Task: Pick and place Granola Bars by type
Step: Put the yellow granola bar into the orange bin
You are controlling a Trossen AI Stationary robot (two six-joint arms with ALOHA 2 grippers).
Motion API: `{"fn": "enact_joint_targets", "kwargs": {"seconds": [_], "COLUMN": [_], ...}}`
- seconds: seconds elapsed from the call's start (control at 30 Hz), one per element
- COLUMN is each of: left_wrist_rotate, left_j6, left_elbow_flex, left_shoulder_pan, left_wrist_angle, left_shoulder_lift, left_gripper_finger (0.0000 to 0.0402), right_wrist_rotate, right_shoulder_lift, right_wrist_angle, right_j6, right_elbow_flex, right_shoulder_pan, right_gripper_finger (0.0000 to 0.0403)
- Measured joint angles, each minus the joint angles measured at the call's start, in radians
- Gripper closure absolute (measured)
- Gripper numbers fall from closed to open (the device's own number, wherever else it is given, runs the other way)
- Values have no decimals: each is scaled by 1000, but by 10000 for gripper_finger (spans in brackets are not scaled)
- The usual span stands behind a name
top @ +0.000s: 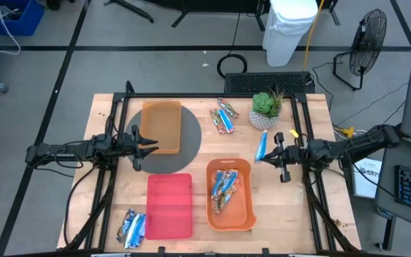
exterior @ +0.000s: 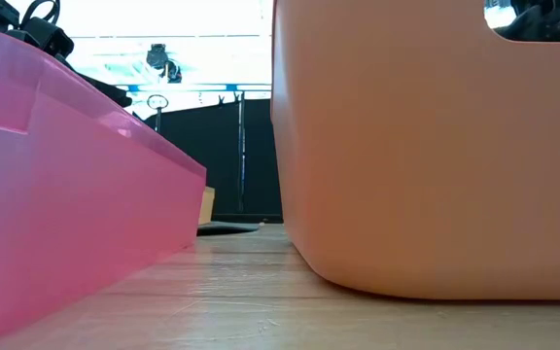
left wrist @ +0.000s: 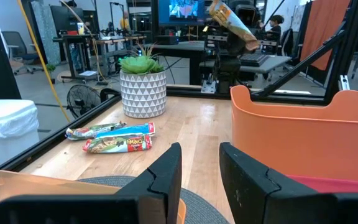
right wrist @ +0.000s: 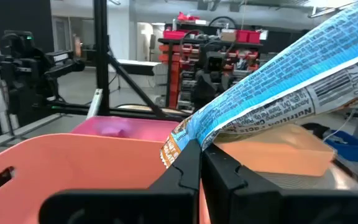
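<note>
Right gripper (top: 269, 150): jaws clamped on blue granola bar (top: 262, 145), held above counter (top: 312, 207) beside potted plant (top: 266, 108), near orange tray (top: 245, 213) holding several bars (top: 224, 188). Left gripper (top: 146, 143): jaws parted, empty, over grey mat (top: 189, 151) at empty orange tray (top: 162, 126). Further bars (top: 225, 118) beside plant; more (top: 133, 227) by red tray (top: 168, 205).

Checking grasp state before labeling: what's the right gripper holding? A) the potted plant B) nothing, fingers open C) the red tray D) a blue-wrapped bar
D: in the right wrist view the right gripper has its fingers pinched on the end of a blue-wrapped bar, and the high view shows that bar at its tip, beside the orange tray.
</note>
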Motion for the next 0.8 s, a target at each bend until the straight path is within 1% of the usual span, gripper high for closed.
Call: {"fn": "enact_joint_targets", "kwargs": {"seconds": [0.07,0.23,0.3,0.37,0.47,0.63,0.7,0.8], "left_wrist_rotate": [0,0,0,0,0,0,0,0], "left_j6": [0,0,0,0,0,0,0,0], "left_elbow_flex": [0,0,0,0,0,0,0,0], "left_shoulder_pan": [0,0,0,0,0,0,0,0], "left_wrist_angle": [0,0,0,0,0,0,0,0], "left_shoulder_lift": [0,0,0,0,0,0,0,0], "left_gripper_finger": [289,289,289,289,289,289,289,288], "right_wrist_rotate": [-55,-237,-322,-430,-593,-828,-899,-978], "right_shoulder_lift": [-17,-51,-58,-59,-58,-56,-56,-56], "right_wrist_angle": [-11,-12,-1,15,40,120,158,220], "right_j6": [2,48,61,85,133,228,262,290], "right_elbow_flex": [0,0,0,0,0,0,0,0], "right_shoulder_pan": [-48,-154,-186,-211,-227,-228,-228,-228], "right_gripper_finger": [403,403,403,403,403,403,403,403]}}
